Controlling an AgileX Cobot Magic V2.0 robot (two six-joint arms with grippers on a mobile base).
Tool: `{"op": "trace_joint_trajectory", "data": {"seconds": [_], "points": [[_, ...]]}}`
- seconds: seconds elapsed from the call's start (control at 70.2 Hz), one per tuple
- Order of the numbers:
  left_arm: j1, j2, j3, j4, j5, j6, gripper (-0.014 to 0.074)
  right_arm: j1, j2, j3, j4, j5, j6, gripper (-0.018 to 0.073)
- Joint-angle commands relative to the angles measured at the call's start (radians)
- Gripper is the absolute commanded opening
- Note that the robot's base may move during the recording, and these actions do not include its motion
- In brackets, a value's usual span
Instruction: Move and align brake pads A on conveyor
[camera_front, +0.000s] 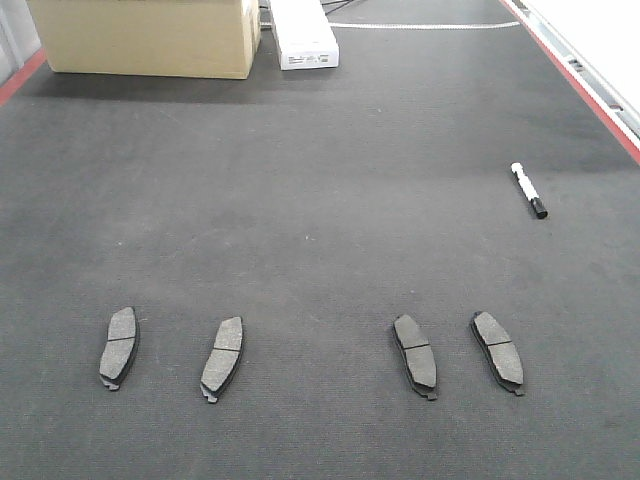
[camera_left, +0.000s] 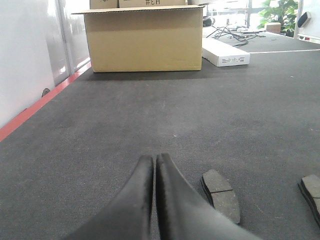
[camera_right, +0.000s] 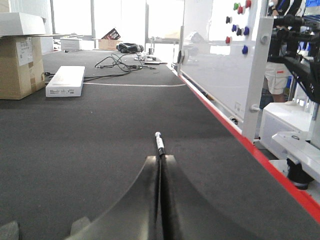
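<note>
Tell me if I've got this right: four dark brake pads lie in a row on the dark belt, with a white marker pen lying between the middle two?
Not quite. The four brake pads do lie in a row on the belt, but the marker pen lies apart, farther up the belt toward its right edge. The exterior front-facing view shows this.

cardboard box (camera_front: 148, 38) | white flat box (camera_front: 303, 33) | marker pen (camera_front: 528, 190)

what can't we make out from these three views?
- Front view: neither arm in frame; cardboard box cut off by the top edge.
- Left wrist: left gripper, jaws shut, hides the belt below it; only two brake pads show, the right one cut by the frame edge.
- Right wrist: right gripper, jaws shut, covers the marker's near end.
- White box print too small to read.
</note>
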Motion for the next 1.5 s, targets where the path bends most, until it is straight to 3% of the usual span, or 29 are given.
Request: {"op": "trace_joint_trajectory", "data": {"seconds": [0.0,0.114,0.299,1.482], "points": [[-0.002,-0.017,-0.01,-0.001,-0.072,-0.006,-0.0008,-0.004,-0.005,0.029,-0.016,-0.131,0.042,-0.0009],[-0.002,-0.017,-0.01,-0.001,-0.072,-0.006,-0.0008,0.013,-0.005,0.087,-0.016,-0.187,0.108,-0.0009],[-0.002,-0.017,-0.01,-0.001,-0.072,-0.006,-0.0008,0.086,-0.005,0.118,-0.016,-0.221,0.109,-0.0009],[-0.002,-0.017,-0.01,-0.001,-0.072,-0.006,-0.0007,0.086,-0.023,0.118,-0.046,-0.219,0.109,-0.0009]]}}
